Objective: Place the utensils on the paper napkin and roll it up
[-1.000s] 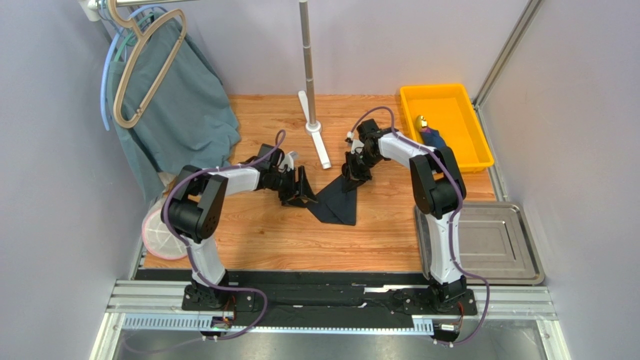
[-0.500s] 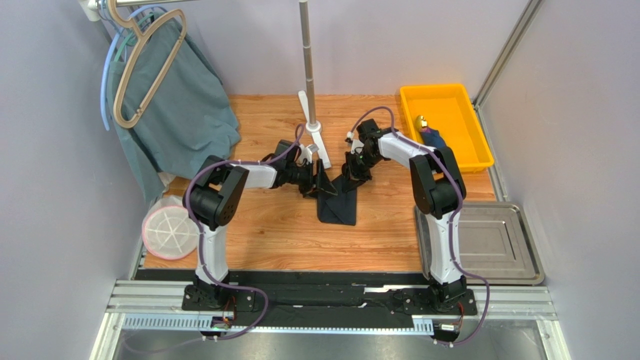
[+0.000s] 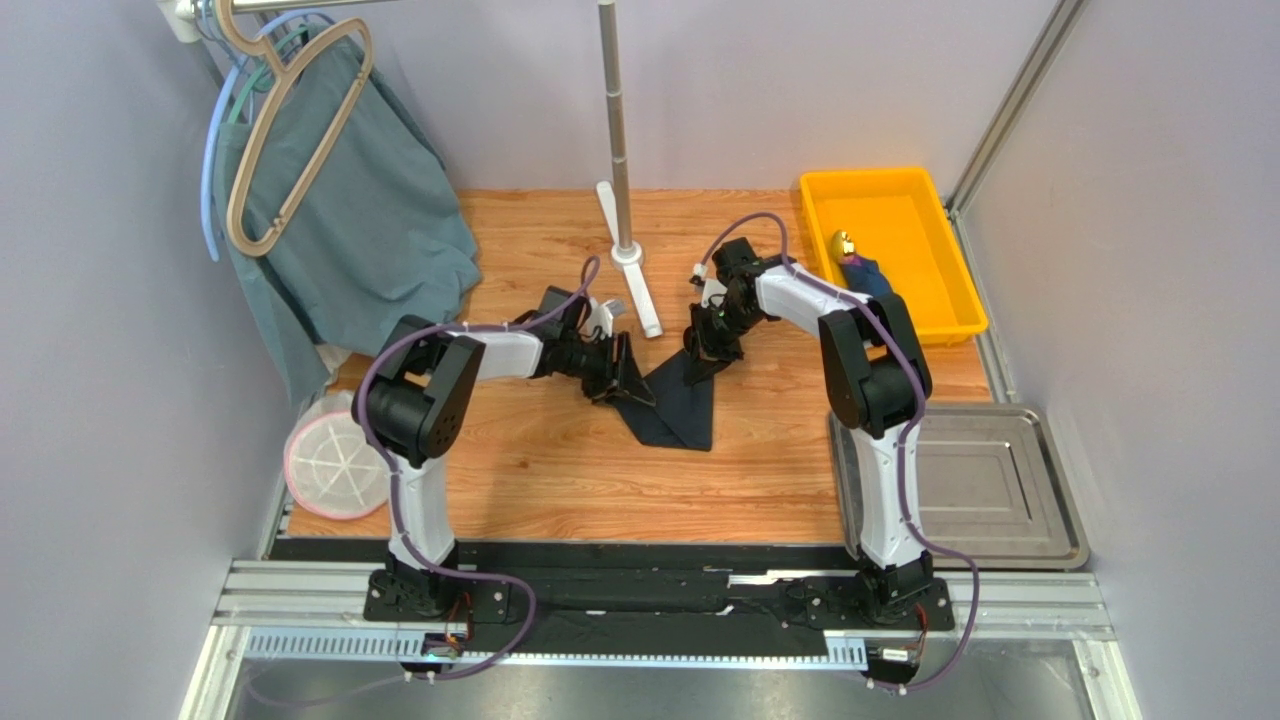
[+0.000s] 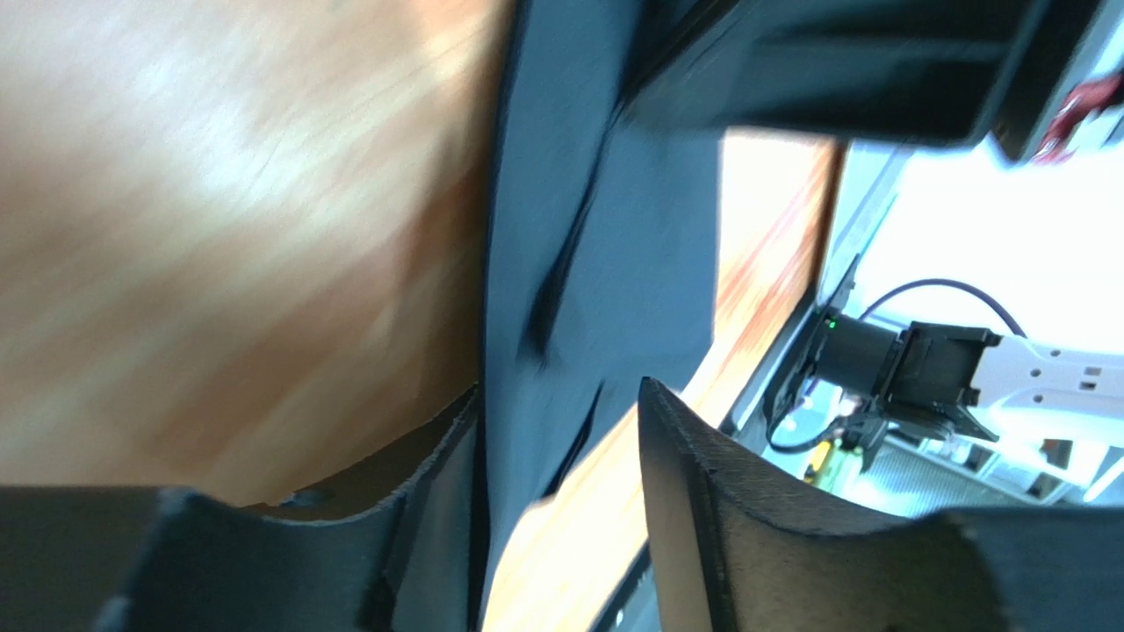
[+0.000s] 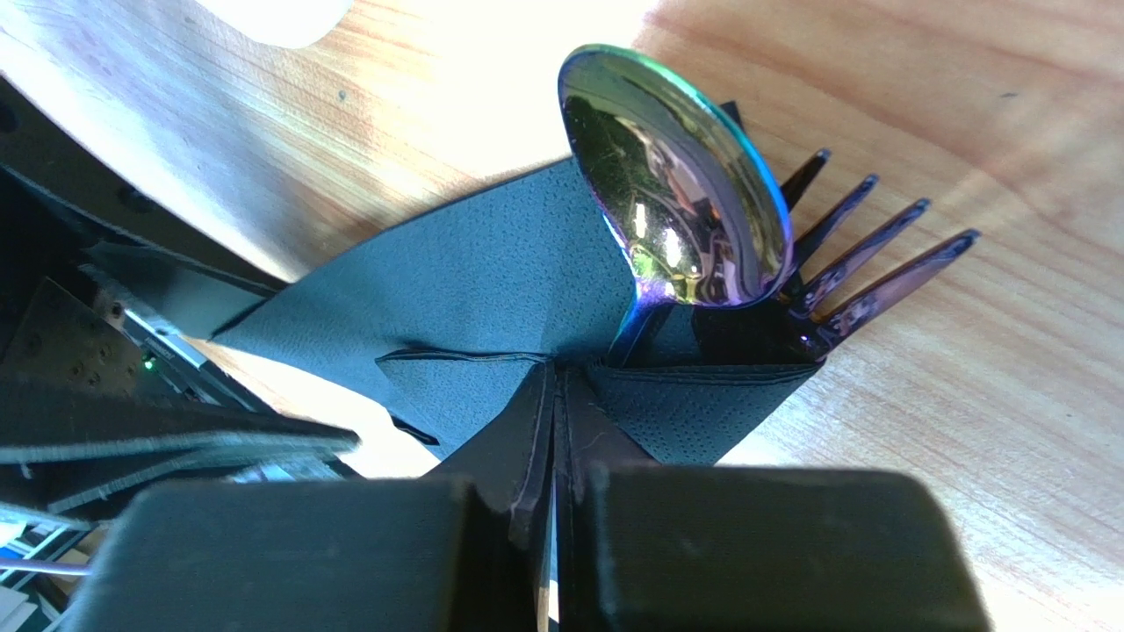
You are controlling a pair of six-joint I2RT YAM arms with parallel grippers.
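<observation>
Top external: outstretched right gripper point(image 3: 703, 354) pinches the paper napkin point(image 3: 679, 408), left gripper point(image 3: 627, 381) parted around it

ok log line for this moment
left hand: open, straddling paper napkin | right hand: shut on its fold | spoon, fork: handles under fold

spoon point(image 5: 666, 178) handle: goes under the napkin point(image 5: 488, 283) fold at my right pincer point(image 5: 554, 382), can't see it past there
fork point(image 5: 864, 263): only the tines show, the rest is under the same fold
left pincer point(image 4: 557, 395) contact: fingers apart round the napkin, too blurred to tell if either touches it
desk point(image 4: 198, 198): blurred in my left wrist view
napkin top: cut off by the left wrist frame edge
utensils from above: hidden behind my right pincer
</observation>
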